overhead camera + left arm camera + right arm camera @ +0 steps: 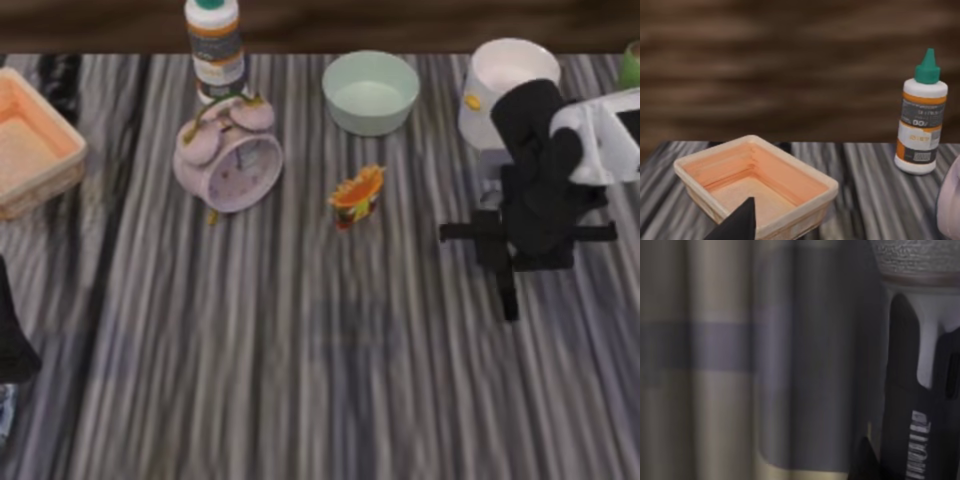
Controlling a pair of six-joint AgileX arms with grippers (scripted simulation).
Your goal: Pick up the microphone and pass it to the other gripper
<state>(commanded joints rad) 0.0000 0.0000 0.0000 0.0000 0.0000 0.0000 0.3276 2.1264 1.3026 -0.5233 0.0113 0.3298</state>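
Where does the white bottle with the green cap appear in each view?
Top view: the bottle is at the upper edge, left of centre.
Left wrist view: the bottle stands upright at the right.
Right wrist view: not in it.
Shared landmark: orange tray, top and left wrist views.

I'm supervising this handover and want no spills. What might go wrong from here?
The right pincer hangs over the microphone, close to the white cup, which the arm may bump. Being slim, the microphone may slip from a grasp. The left arm sits parked at the table's far left, so the pass must travel far.
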